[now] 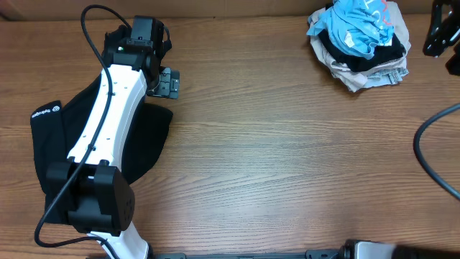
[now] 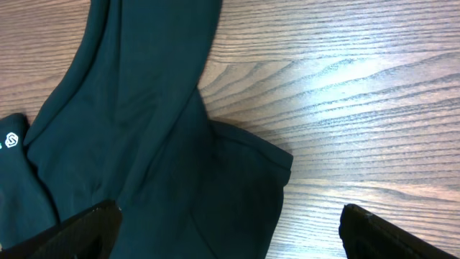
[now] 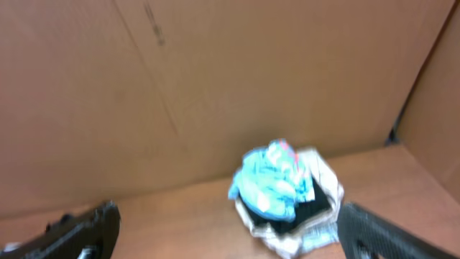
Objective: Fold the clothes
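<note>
A dark garment [image 1: 147, 137] with a small white logo lies flat at the table's left, mostly under my left arm; it also fills the left half of the left wrist view [image 2: 144, 144]. My left gripper [image 1: 164, 83] [image 2: 230, 230] is open and empty, hovering over the garment's far right edge. A pile of crumpled clothes [image 1: 361, 39], light blue on top of black and beige, sits at the far right; it also shows, blurred, in the right wrist view [image 3: 284, 191]. My right gripper [image 1: 440, 36] [image 3: 230, 234] is open and empty, raised at the far right edge near the pile.
Brown cardboard walls [image 3: 215, 86] stand behind the table and at its right side. Bare wood tabletop [image 1: 287, 158] spreads between the garment and the pile. A black cable [image 1: 424, 155] loops at the right edge.
</note>
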Tool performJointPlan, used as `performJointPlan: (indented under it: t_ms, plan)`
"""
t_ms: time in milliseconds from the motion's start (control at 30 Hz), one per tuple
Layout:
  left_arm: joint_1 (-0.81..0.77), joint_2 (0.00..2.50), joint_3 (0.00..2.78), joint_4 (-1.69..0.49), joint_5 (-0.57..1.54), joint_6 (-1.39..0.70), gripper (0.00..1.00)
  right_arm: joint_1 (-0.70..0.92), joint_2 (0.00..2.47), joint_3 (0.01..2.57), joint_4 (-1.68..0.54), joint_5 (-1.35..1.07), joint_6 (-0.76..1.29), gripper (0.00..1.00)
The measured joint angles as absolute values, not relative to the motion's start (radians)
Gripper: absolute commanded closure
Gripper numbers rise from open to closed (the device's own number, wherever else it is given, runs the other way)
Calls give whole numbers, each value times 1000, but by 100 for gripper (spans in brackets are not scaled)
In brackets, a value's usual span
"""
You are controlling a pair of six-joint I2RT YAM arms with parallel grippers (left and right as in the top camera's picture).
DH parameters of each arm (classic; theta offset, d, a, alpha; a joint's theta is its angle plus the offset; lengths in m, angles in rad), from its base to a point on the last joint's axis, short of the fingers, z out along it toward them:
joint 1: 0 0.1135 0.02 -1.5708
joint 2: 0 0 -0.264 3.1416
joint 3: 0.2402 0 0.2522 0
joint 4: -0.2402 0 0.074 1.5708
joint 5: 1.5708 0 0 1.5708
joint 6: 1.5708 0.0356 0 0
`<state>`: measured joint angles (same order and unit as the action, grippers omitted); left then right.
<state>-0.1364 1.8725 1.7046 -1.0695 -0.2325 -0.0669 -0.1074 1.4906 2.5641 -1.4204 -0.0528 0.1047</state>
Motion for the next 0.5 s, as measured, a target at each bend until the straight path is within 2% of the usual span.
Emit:
performJointPlan:
  t_ms: [367, 500]
  plan:
    - [-136, 1872, 1705, -1069, -233, -67, 0, -104, 863, 1378, -710, -109, 104, 0]
    - [-136, 1872, 1705, -1069, -233, -67, 0, -104, 637, 990, -522, -151, 119, 0]
